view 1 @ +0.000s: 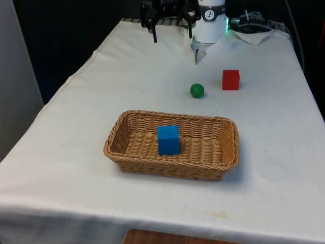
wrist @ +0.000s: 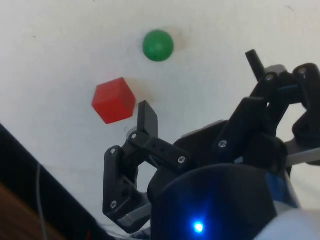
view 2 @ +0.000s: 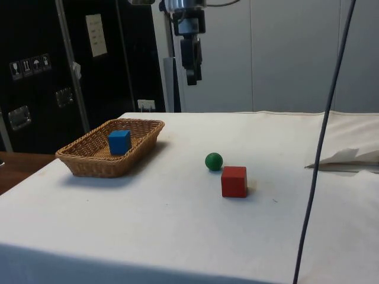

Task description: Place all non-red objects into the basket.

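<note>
Table (view 1: 76, 152), under a white cloth (view 2: 177, 236): carrying every item listed below; the cloth is lying smooth over most of the top and hanging over the near edge in the front view.

Basket (view 1: 127, 165), woven wicker, rectangular with rounded corners: sitting on the cloth toward the near end of the table in the front view, and toward the side view's left (view 2: 83, 163). It is holding the blue cube and standing well apart from the two loose items.

Gripper (view 1: 172, 35), black, two-fingered: hanging high above the middle of the table, touching nothing. In the wrist view (wrist: 200, 85) the two fingers (wrist: 147, 117) are standing wide apart with nothing between them. In the side view it is hovering in the air (view 2: 190, 80) over the stretch of cloth between the basket and the loose items.

Blue cube (view 1: 168, 140): resting on the basket floor, near the middle, one face turning toward the front camera; also showing over the basket rim in the side view (view 2: 119, 142).

Red cube (view 1: 230, 80): sitting on bare cloth outside the basket, toward the front view's right, just beside the green ball without touching it; both are lying close together in the side view (view 2: 234, 181) and the wrist view (wrist: 114, 100).

Green ball (view 1: 197, 90): resting on bare cloth outside the basket, between the red cube and the basket's far rim in the front view; showing also in the side view (view 2: 214, 161) and the wrist view (wrist: 158, 45)
</note>
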### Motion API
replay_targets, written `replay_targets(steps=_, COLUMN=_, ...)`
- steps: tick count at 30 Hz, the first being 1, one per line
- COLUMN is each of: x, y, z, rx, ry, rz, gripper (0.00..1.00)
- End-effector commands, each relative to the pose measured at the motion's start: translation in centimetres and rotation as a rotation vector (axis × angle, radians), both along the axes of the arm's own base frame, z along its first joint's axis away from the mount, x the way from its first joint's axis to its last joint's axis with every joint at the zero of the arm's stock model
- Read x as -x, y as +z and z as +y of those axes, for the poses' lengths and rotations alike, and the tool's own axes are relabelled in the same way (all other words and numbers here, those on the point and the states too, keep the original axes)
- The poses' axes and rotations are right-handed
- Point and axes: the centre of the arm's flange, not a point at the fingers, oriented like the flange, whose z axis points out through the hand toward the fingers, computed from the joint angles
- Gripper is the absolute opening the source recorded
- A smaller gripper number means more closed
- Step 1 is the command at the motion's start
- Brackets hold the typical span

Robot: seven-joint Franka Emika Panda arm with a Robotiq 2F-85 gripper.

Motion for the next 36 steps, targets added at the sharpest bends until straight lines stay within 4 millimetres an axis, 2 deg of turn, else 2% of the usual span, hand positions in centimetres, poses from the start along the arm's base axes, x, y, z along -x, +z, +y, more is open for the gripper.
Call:
replay_targets(steps=1, x=0.3, y=-0.1, z=0.1, rx=0.019, ry=-0.004, rz=-0.005, gripper=1.0)
replay_targets(steps=6, x=1.0, y=-0.5, z=0.7, rx=0.03, ry=-0.001, rz=-0.001, gripper=1.0)
replay_targets(steps=17, x=1.3, y=-1.1, z=2.1, rx=0.033, ry=0.004, rz=0.004, gripper=1.0)
replay_targets(steps=30, x=3.3, y=-4.3, z=3.7, rx=0.033, ry=0.015, rz=-0.004, gripper=1.0)
replay_targets(steps=36, x=4.1, y=-5.1, z=4.3, rx=0.032, ry=0.019, rz=-0.022, gripper=1.0)
